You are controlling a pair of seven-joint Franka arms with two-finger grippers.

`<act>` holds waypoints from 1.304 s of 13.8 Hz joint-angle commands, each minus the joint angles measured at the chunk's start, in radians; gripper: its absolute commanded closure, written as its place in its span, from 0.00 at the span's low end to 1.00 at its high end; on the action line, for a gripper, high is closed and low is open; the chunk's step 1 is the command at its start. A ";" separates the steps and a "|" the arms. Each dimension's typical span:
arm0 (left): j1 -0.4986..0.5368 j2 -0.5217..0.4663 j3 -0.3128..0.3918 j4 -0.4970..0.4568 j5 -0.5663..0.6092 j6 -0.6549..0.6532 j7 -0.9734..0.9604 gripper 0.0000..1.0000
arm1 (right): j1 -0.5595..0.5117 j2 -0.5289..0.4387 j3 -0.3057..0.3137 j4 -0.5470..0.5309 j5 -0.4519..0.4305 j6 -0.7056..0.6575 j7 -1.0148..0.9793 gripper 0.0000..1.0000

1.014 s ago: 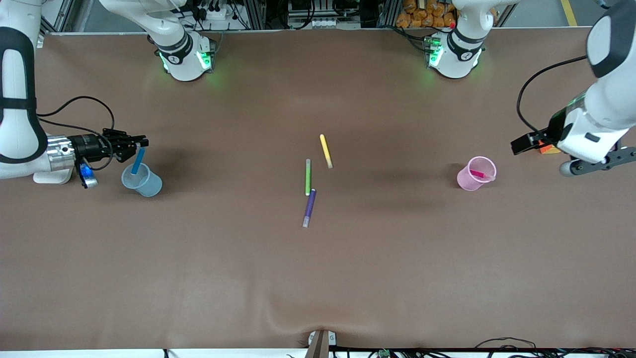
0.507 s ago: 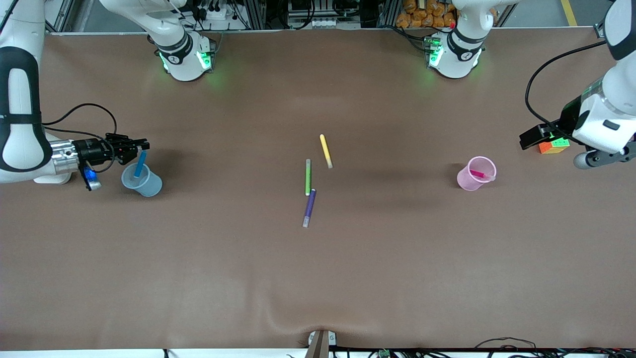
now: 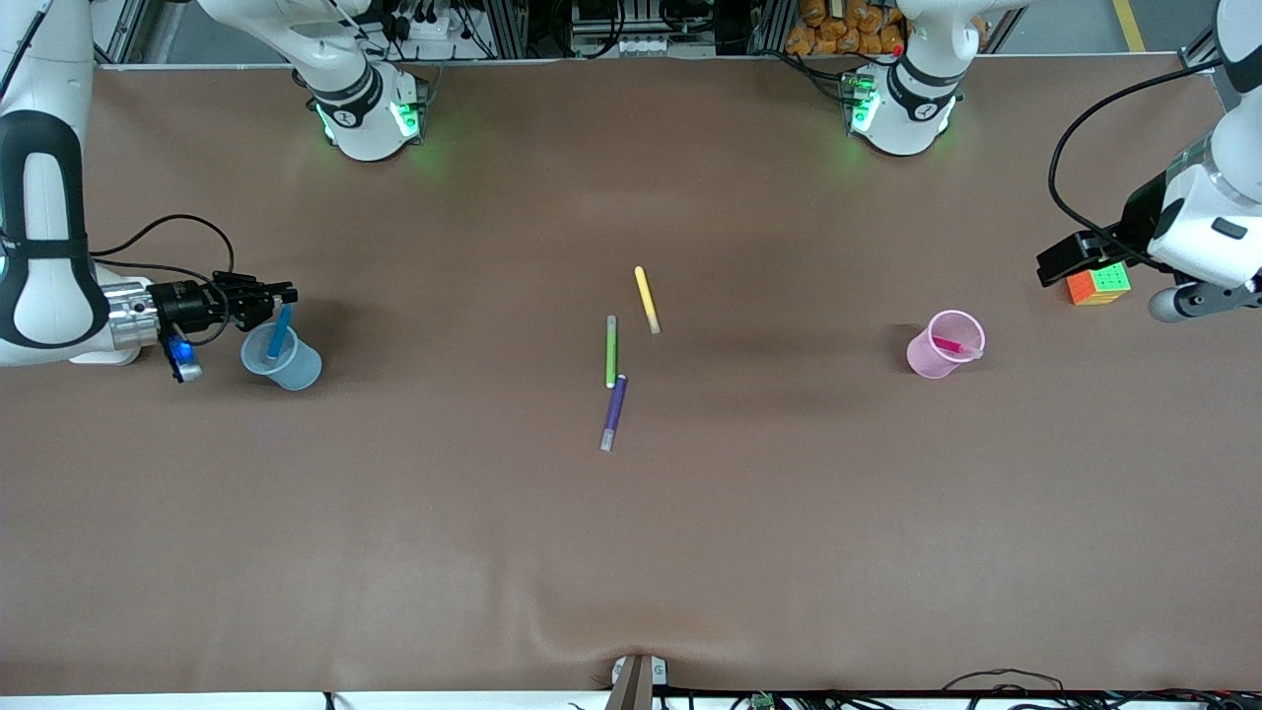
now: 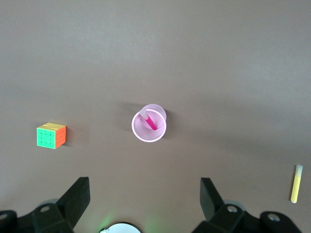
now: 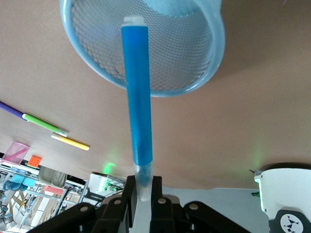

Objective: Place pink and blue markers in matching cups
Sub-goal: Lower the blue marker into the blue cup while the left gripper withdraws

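Note:
The blue marker (image 3: 280, 330) stands tilted with its lower end inside the pale blue cup (image 3: 286, 363) at the right arm's end of the table. My right gripper (image 3: 279, 294) is shut on the marker's pale upper cap. In the right wrist view the blue marker (image 5: 136, 92) runs from the right gripper (image 5: 142, 187) down into the blue cup (image 5: 204, 63). The pink marker (image 3: 951, 346) leans inside the pale pink cup (image 3: 932, 360). My left gripper (image 4: 144, 187) hangs open and empty high over the table, with the pink cup (image 4: 141, 135) and pink marker (image 4: 151, 121) below it.
Yellow (image 3: 646, 299), green (image 3: 610, 351) and purple (image 3: 614, 411) pens lie near the table's middle. A colourful puzzle cube (image 3: 1097, 283) sits at the left arm's end, beside the pink cup. It also shows in the left wrist view as a cube (image 4: 51, 135).
My right gripper has lowered the blue marker a little deeper into the blue cup. The left arm has risen and drawn away from the pink cup, uncovering the cube.

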 commanded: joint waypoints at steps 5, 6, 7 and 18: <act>0.001 -0.003 -0.027 0.077 -0.009 -0.027 0.056 0.00 | -0.019 0.045 0.000 0.024 0.022 0.012 -0.089 0.82; 0.002 -0.003 -0.029 0.082 -0.007 -0.027 0.062 0.00 | -0.019 0.045 0.000 0.027 0.020 0.012 -0.089 0.73; 0.003 -0.003 -0.029 0.082 -0.007 -0.027 0.073 0.00 | -0.019 0.045 0.000 0.036 0.020 0.007 -0.087 0.57; -0.240 -0.115 0.229 -0.051 -0.012 0.059 0.191 0.00 | -0.001 0.033 0.003 0.187 -0.004 -0.143 -0.077 0.00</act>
